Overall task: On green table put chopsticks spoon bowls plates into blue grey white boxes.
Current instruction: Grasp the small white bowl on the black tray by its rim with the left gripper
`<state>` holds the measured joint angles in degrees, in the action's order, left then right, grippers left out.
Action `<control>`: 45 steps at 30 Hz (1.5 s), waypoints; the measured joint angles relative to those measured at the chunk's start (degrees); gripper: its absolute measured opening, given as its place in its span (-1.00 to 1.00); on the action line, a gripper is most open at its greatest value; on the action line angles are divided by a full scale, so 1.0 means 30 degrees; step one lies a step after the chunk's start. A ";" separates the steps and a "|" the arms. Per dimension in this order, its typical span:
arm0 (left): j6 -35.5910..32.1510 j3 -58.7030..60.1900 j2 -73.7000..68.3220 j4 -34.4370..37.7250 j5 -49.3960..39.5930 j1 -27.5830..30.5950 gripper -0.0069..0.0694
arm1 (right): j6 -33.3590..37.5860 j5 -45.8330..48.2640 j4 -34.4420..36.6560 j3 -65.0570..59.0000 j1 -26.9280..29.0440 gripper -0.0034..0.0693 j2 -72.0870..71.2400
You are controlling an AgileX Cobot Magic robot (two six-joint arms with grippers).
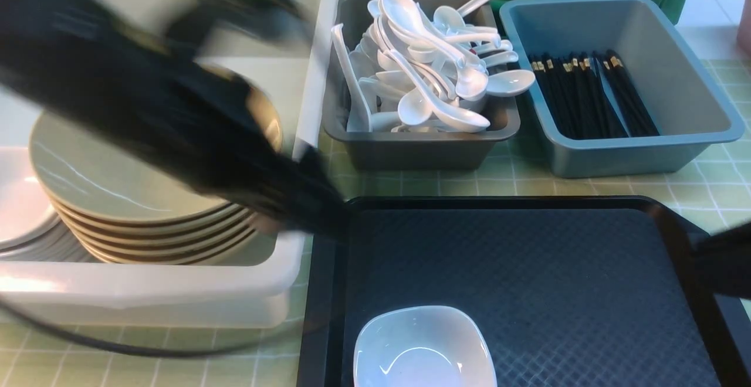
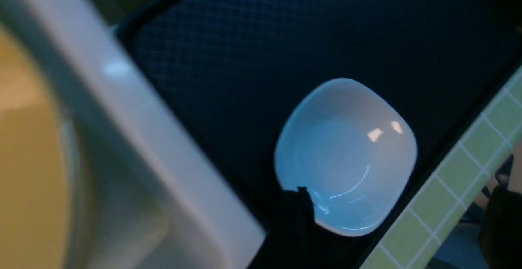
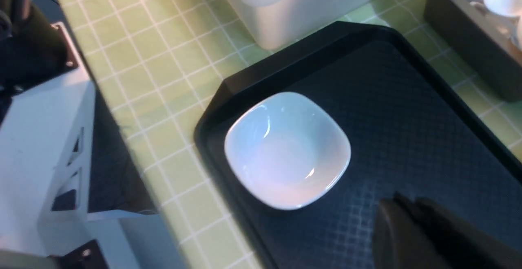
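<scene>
Bowls [image 1: 117, 170], spoons [image 1: 434, 70] and chopsticks [image 1: 587, 94] lie in the boxes [image 1: 633, 152]. One bowl [image 1: 423, 349] waits near the black tray's [image 1: 557, 270] near-left corner. The right tool [image 3: 412, 224] is closed and empty. The left tool [image 2: 293, 228] is open and empty.

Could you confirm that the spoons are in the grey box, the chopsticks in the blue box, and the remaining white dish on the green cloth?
Not quite: the front view shows the white dish on the black tray, not on the green cloth. The spoons are indeed in the grey box and the chopsticks in the blue box.
</scene>
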<state>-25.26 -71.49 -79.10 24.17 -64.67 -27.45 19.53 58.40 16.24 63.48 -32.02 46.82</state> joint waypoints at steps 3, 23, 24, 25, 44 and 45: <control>-0.0283 -0.0412 -0.2209 -0.0056 0.0271 -0.1580 0.45 | -0.0233 0.0461 0.0000 0.0000 0.0000 -0.78 -0.0426; -0.7544 -0.6121 -1.2841 -0.4526 -0.1581 -0.4411 0.40 | -0.0515 0.1599 -0.0043 -0.2140 0.0000 -0.85 -0.2022; -0.7544 -0.6146 -1.3134 -0.4666 -0.1564 -0.4411 0.40 | -0.0515 0.1599 -0.0043 -0.2140 0.0000 -0.85 -0.2022; -0.7544 -0.6143 -1.3298 -0.4687 -0.1564 -0.4411 0.40 | -0.0515 0.1599 -0.0043 -0.2155 0.0000 -0.85 -0.2029; -0.5733 -0.6265 -1.3179 -0.2208 -0.1911 -0.4378 -0.77 | -0.0564 0.1123 -0.0043 -0.2155 0.0000 -0.84 -0.2029; -0.5698 -0.6265 -1.2850 -0.2020 -0.1767 -0.4370 -0.78 | -0.0594 0.1058 -0.0043 -0.2155 0.0000 -0.84 -0.2029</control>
<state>-42.35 -90.29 -117.65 18.11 -69.97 -40.56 17.75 61.57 16.11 57.02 -32.02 40.73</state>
